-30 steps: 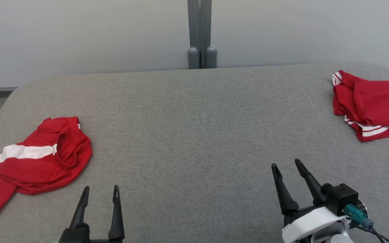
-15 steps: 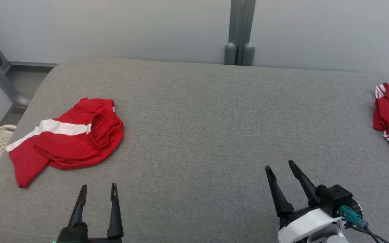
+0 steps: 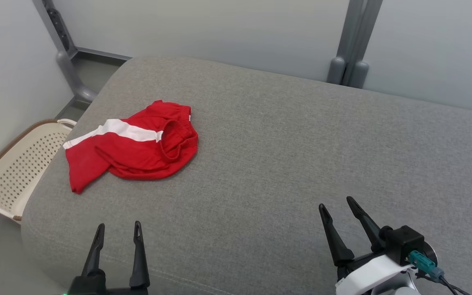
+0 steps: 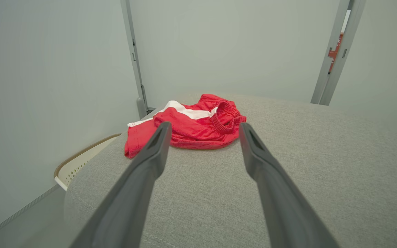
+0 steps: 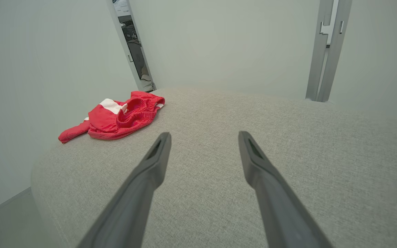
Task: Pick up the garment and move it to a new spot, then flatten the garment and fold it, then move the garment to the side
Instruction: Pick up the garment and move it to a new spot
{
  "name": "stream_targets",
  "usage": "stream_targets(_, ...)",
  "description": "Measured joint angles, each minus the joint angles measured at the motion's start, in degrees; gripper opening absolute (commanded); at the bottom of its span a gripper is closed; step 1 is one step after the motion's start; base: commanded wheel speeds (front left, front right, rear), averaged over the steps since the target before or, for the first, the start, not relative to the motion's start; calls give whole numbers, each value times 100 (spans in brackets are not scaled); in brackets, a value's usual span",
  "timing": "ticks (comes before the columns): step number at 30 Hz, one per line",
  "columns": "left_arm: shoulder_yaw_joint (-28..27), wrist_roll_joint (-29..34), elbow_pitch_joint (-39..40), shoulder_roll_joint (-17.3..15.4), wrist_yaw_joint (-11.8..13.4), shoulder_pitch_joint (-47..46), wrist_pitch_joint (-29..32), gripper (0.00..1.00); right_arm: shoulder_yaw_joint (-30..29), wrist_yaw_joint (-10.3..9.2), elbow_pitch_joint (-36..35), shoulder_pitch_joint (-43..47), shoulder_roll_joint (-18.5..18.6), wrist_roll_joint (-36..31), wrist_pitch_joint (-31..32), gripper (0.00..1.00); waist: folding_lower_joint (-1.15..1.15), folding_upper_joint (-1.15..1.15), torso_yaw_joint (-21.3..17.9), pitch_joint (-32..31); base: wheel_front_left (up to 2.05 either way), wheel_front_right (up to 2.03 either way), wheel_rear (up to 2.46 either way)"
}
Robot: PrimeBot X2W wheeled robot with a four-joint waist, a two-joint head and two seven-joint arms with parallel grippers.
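Observation:
A crumpled red garment (image 3: 135, 148) with a white stripe and an elastic waistband lies near the left end of the grey padded table (image 3: 285, 147). It sits straight ahead in the left wrist view as the red garment (image 4: 198, 125), and at the far left in the right wrist view as the red garment (image 5: 121, 117). My left gripper (image 3: 119, 231) hovers open over the table's near edge, well short of the garment. My right gripper (image 3: 336, 205) stands open at the lower right, far from it, with nothing between its fingers.
A cream perforated basket (image 3: 19, 164) stands on the floor beside the table's left end, close to the garment. Grey metal posts (image 3: 352, 45) rise behind the table against a pale wall, and another post (image 3: 62, 49) stands at the back left.
The head camera has swung left: the garment now sits nearer the centre, the basket has come into view, and a second red garment at the right has left the frame. Both grippers stay open.

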State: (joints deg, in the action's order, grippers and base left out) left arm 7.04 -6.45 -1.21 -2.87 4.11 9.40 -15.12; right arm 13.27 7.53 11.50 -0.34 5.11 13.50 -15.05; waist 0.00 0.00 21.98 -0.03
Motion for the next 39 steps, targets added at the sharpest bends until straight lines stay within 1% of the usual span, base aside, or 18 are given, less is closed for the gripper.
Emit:
stream_targets(5,22,-4,48,0,44,22,0,100,-4,0,1,2,18,0,0,100,0,0,278,4,0,0,0)
stream_targets(9,29,-55,92,0,53,24,0,100,-10,0,-14,1,53,-1,0,100,0,0,423,67,0,0,0)
stream_targets(17,20,-220,215,-1,179,-81,0,100,4,0,-37,-129,231,-8,0,100,0,0,454,423,0,0,0)
stream_targets(21,-36,-276,267,-2,136,-644,0,100,-5,0,-107,-341,486,-69,0,100,0,0,409,712,0,0,0)
stream_targets(24,-155,-517,99,0,-44,-1185,0,100,2,0,-157,-505,687,-123,0,100,0,0,364,974,0,0,0)
stream_targets(27,-354,-662,-221,-8,-298,-1871,-1,100,36,0,-202,-687,895,-167,0,100,0,0,313,1259,0,0,0)
stream_targets(30,-415,-722,-776,-186,-571,-2671,23,100,31,0,-270,-883,1071,-214,0,100,1,0,255,1555,0,0,0)
stream_targets(32,-353,-722,-1220,-416,-740,-3255,308,100,15,0,-327,-1013,1165,-233,-1,100,1,0,210,1764,0,0,0)
stream_targets(35,-350,-737,-1761,-654,-859,-4145,658,100,-2,0,-397,-1132,1265,-274,0,100,1,0,141,2042,0,0,0)
stream_targets(38,-358,-910,-2347,-737,-955,-4918,1072,100,-52,0,-474,-1201,1374,-315,0,100,1,0,67,2298,0,0,0)
stream_targets(39,-361,-1081,-2595,-738,-1003,-5159,1272,100,-76,0,-499,-1210,1408,-326,0,100,1,0,40,2385,0,0,0)
